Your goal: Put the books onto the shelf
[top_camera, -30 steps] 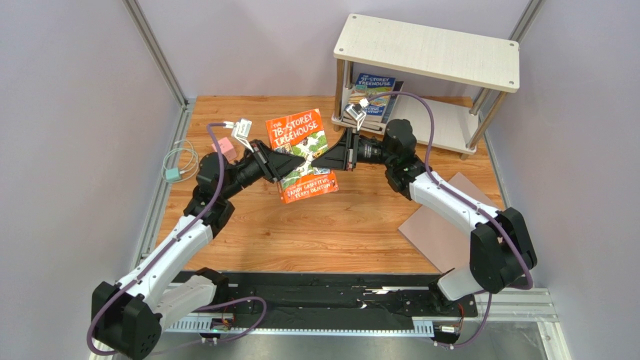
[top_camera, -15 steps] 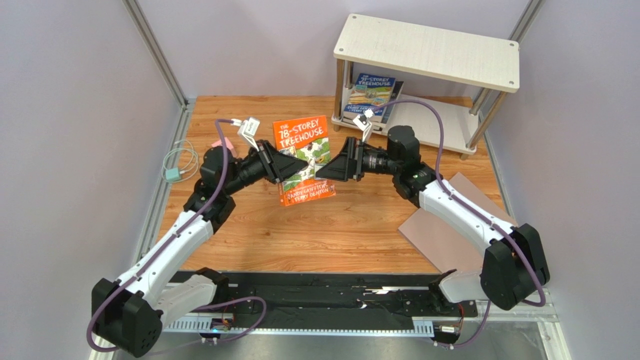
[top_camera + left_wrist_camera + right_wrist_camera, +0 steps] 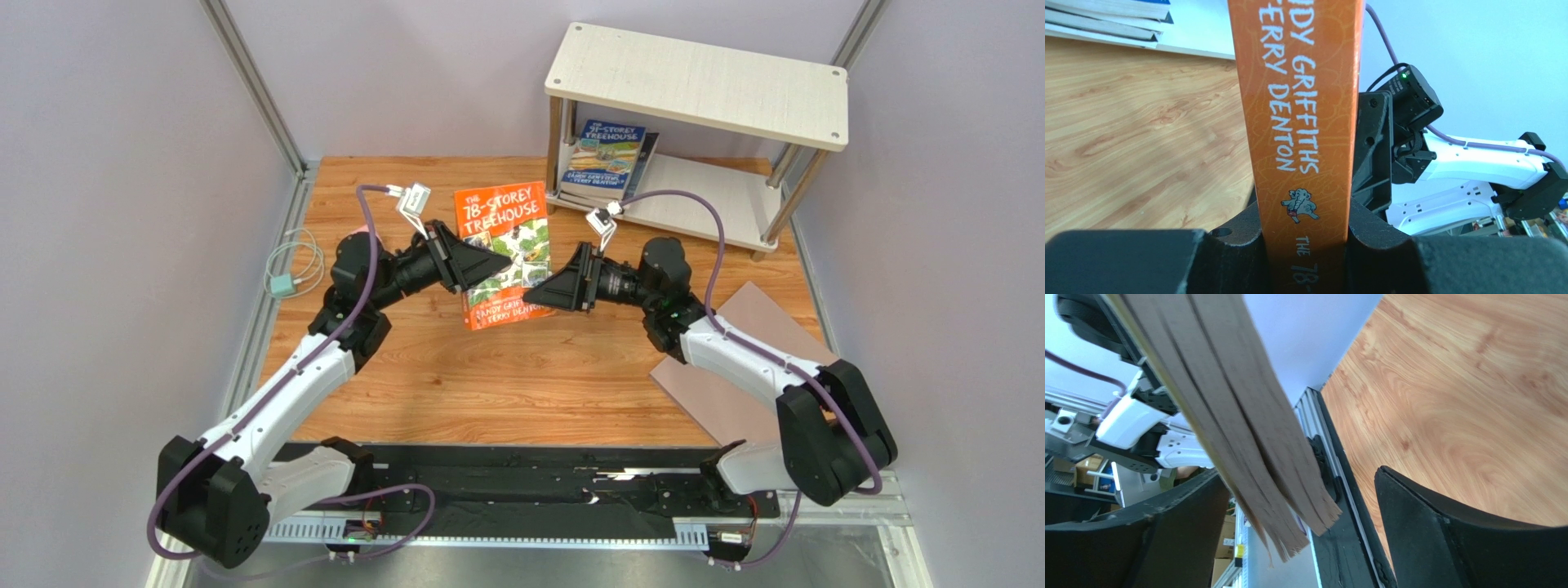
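- Above your wooden bench (image 3: 577, 380), the left pincer (image 3: 494, 261) clenches the orange Treehouse book (image 3: 497, 221).
- Right pincer (image 3: 540, 295) gapes around its page edge, unclamped.
- Shelf (image 3: 699, 86) lies beyond-right; your right arm is nearer.

Left fingers (image 3: 1229, 254) clamp the orange book (image 3: 502, 240) while right fingers (image 3: 1462, 539), facing them, gape wide.

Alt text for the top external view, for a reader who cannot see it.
The left gripper clamps an orange book over the table; the right gripper stands open around its other edge. Behind, a two-tier shelf has books on its lower board; a cardboard sheet lies right.
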### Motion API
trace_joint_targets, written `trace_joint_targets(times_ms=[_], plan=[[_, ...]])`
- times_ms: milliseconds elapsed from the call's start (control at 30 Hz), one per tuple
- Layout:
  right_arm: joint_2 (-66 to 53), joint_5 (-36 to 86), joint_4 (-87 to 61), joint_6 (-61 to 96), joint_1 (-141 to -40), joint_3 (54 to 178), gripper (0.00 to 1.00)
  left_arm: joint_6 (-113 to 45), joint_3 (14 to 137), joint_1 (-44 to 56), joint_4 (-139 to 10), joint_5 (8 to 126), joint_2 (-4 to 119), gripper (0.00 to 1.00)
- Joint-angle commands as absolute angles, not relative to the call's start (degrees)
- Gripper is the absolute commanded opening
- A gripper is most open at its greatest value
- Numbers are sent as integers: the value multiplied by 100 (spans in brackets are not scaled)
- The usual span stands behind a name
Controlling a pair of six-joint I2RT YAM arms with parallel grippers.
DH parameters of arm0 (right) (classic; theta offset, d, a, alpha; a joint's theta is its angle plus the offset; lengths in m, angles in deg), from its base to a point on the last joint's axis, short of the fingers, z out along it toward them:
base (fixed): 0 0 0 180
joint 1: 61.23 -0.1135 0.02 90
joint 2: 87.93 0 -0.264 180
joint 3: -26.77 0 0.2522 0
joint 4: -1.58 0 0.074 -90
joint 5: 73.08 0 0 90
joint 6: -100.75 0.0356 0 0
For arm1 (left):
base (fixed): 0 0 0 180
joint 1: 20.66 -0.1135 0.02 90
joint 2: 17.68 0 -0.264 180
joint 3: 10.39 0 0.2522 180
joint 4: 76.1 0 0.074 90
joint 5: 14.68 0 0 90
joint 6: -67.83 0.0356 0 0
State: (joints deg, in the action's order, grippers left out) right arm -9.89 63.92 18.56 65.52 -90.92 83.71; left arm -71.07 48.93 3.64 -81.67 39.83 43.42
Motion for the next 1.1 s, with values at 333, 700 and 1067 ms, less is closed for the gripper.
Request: trace_joint_targets(times_ms=[333, 700, 1067], plan=[[-1366, 6386, 1679, 6447, -9208, 8623, 0, -6612, 6021, 395, -7084, 5454, 4894, 53], [-1164, 5638, -216, 5233, -8637, 9624, 0, -6453, 6033, 387, -3448, 9422, 4069, 71], [109, 6191, -489, 5312, -7205, 10749, 0, -6436, 5479, 387, -3430, 9009, 4120, 71]])
